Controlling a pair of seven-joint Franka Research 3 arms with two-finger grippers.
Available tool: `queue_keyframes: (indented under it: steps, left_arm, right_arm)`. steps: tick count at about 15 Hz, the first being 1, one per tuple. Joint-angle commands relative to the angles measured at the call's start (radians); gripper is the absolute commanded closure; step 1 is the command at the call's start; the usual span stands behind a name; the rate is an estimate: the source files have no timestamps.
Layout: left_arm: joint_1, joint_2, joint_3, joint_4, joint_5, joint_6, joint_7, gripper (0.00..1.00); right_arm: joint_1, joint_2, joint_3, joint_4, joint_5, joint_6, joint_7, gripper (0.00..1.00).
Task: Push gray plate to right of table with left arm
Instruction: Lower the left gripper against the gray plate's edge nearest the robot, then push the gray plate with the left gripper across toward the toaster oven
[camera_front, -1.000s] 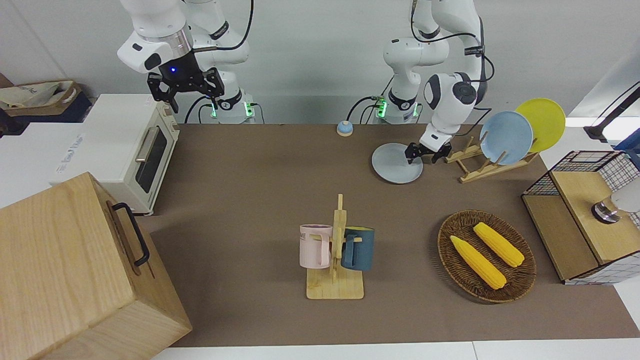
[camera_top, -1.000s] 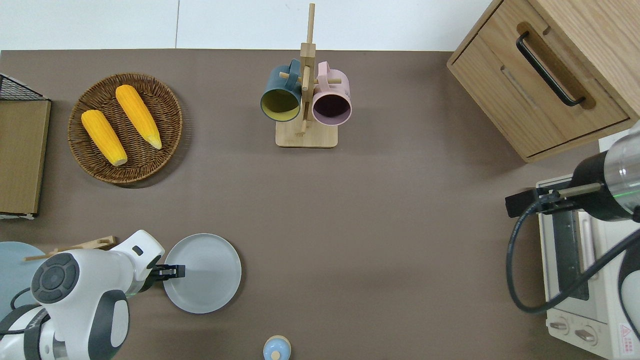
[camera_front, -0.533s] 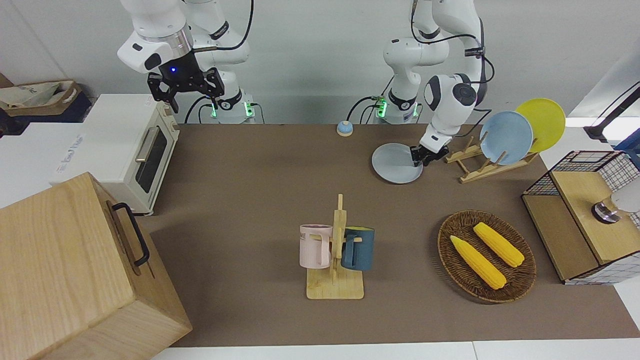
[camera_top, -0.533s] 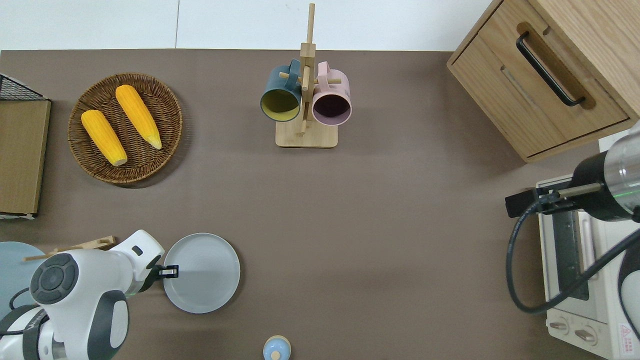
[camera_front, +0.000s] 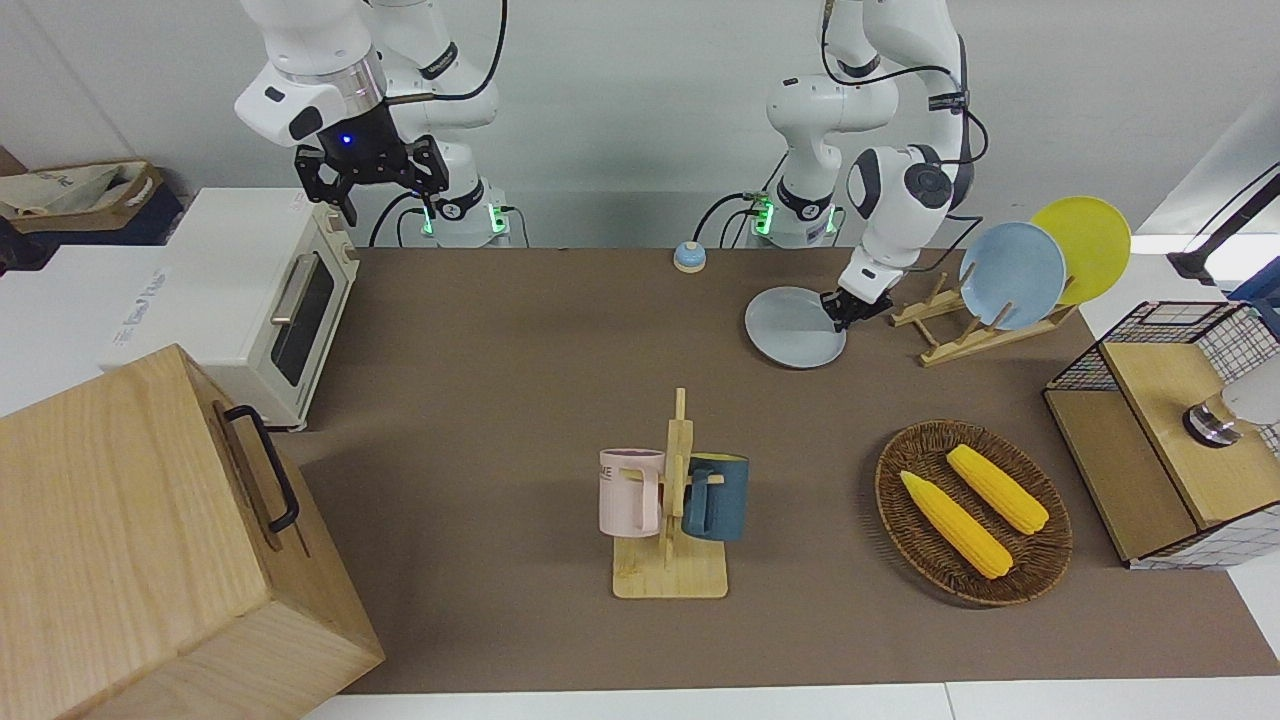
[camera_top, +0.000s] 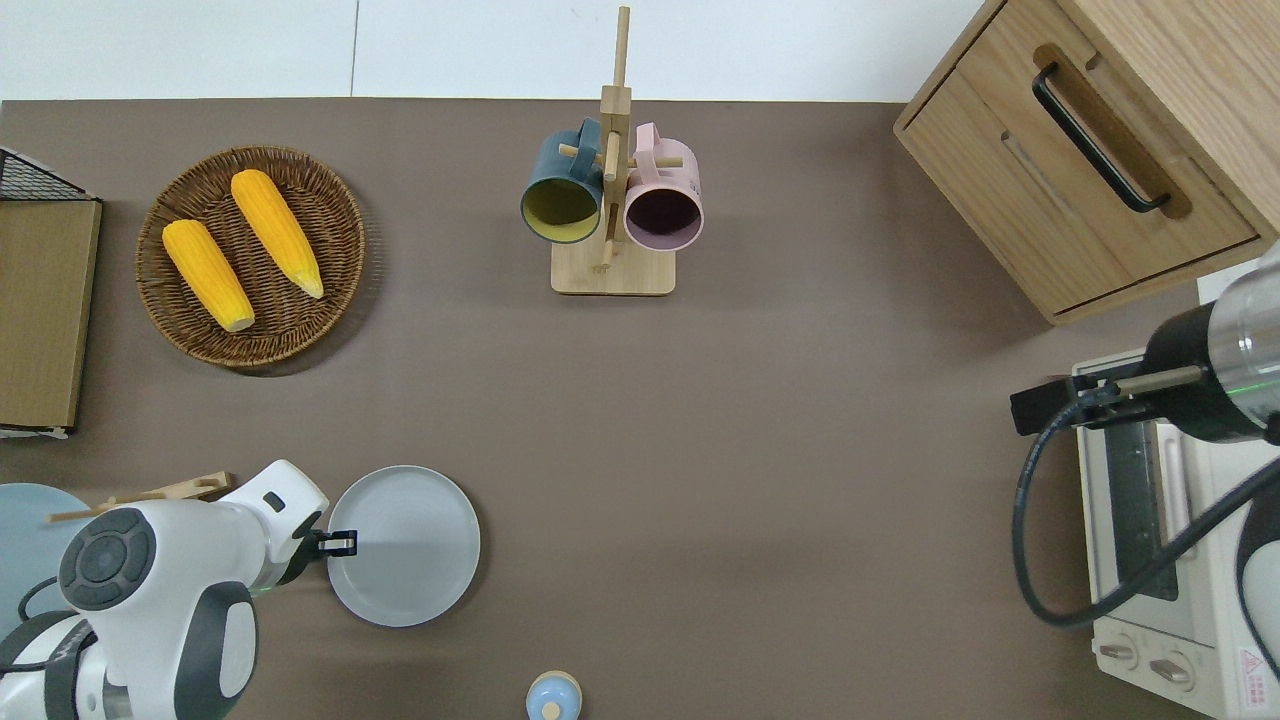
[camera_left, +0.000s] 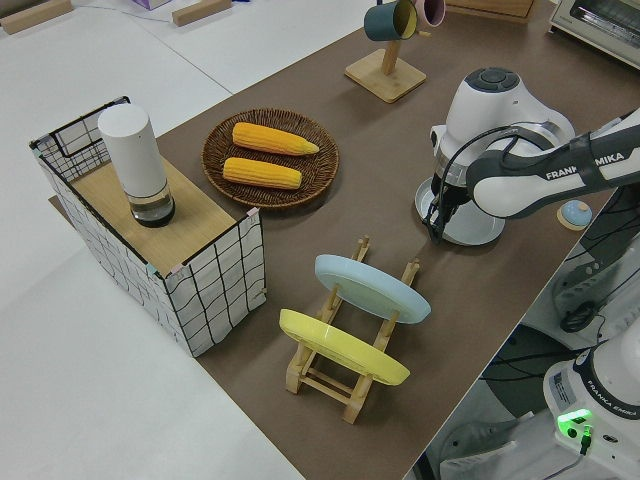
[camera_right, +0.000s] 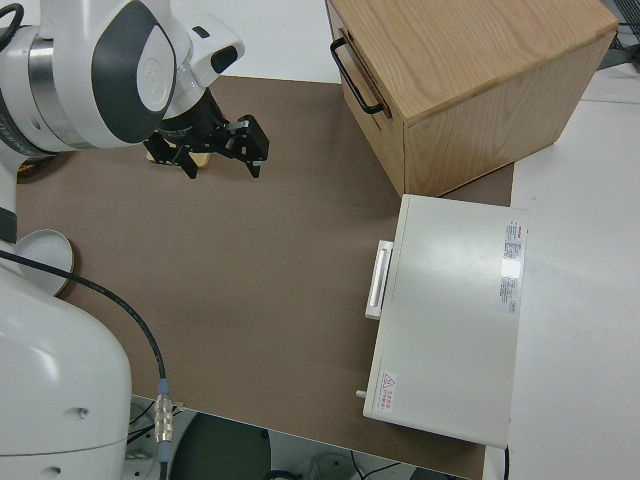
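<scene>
Probably the plate would slide easily: it looked light, stiff and smooth-bottomed, lying flat on the matte brown table, so a sideways shove low on the rim should have moved it without lifting. It also looked breakable, and a push placed too high or off-centre might have tipped it or spun it aside. The best place to press seemed to be the rim edge facing the left arm's end of the table, on a line through the plate's middle.

It was a small round dish, pale gray with a faint blue cast, plain, with a shallow raised rim. It sat near the robots' edge, toward the left arm's end, just beside a wooden rack that held a blue plate and a yellow plate on edge. A small bell lay nearer the robots, toward the middle.

The left gripper was down at that rim edge, its fingers drawn together with the rim pinched between them. The right gripper, fingers apart, belonged to the parked arm.

The path toward the right arm's end looked open, with the mug stand well apart, farther from the robots.
</scene>
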Motion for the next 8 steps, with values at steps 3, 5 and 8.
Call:
queue_keyframes:
  steps: [3,5,8]
  left_arm:
    - [-0.026,0.024,0.003,-0.004,-0.075,0.025,-0.020,1.00]
    - [-0.050,0.025,0.003,-0.001,-0.077,0.025,-0.053,1.00]
    - [-0.104,0.030,0.003,0.008,-0.077,0.027,-0.135,1.00]
  right_arm:
    - [-0.020,-0.003,0.013,0.008,0.010,-0.014,0.002,0.017]
    - [-0.020,-0.003,0.013,0.008,0.010,-0.014,0.002,0.017]
    - [-0.020,-0.003,0.015,0.008,0.010,-0.014,0.001,0.017]
